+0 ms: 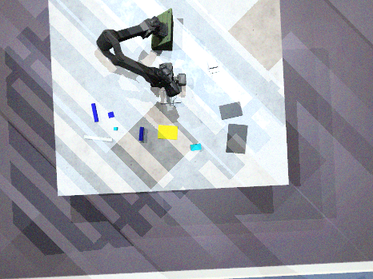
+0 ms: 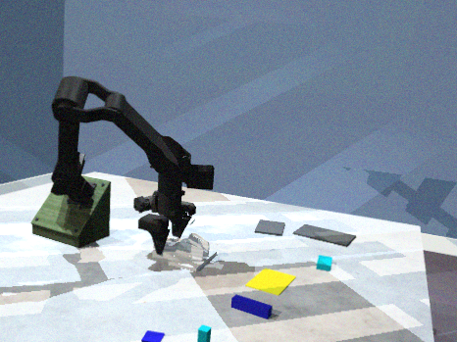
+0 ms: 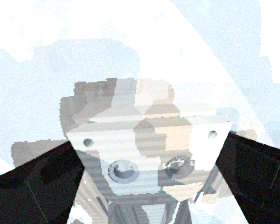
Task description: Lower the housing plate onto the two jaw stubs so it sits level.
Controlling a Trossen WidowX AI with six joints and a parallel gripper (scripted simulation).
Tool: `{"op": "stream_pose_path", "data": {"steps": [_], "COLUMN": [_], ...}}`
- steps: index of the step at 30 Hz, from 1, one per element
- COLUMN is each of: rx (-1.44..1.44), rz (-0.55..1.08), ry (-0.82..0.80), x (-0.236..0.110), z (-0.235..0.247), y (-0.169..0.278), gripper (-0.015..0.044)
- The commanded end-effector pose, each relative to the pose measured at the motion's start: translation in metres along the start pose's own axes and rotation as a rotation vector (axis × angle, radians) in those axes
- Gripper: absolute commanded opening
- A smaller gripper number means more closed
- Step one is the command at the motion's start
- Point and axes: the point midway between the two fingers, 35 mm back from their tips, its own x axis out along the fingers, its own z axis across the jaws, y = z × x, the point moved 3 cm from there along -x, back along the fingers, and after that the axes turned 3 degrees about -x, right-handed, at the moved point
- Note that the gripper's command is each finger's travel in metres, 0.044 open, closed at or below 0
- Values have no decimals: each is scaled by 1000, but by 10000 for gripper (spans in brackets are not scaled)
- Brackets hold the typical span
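Note:
The pale housing plate (image 3: pixel 120 147) lies between the fingers in the wrist view, with two small corner holes and two larger round pin spots. My gripper (image 3: pixel 148 137) (image 2: pixel 169 244) is shut on the plate's two side edges, low over the table. Grey jaw parts (image 3: pixel 120 214) show below the plate's near edge, partly hidden by it. In the exterior view a pale, glossy assembly (image 2: pixel 193 246) stands just beside the fingertips. Glare and patterned light hide whether the plate rests fully on the stubs. The top view shows little of it under the arm.
A yellow sheet (image 1: pixel 167 132) (image 2: pixel 271 281), a dark blue bar (image 1: pixel 141 134) (image 2: pixel 251 307) and a cyan block (image 1: pixel 195 147) (image 2: pixel 324 263) lie in front. Two grey pads (image 1: pixel 230 110) (image 1: pixel 237 139) lie to the right in the top view. A blue bar (image 1: pixel 94 113) and a white rod (image 1: pixel 98 138) lie left.

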Motion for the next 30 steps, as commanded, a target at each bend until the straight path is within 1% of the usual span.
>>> {"op": "stream_pose_path", "data": {"steps": [1,15,30], "rx": [5,5,5], "rz": [-8,-8,-8], "ry": [0,0,0], "x": [4,-2,2], "z": [1,1,1], "y": [-1,-1,0], "gripper": [351,351,351]}}
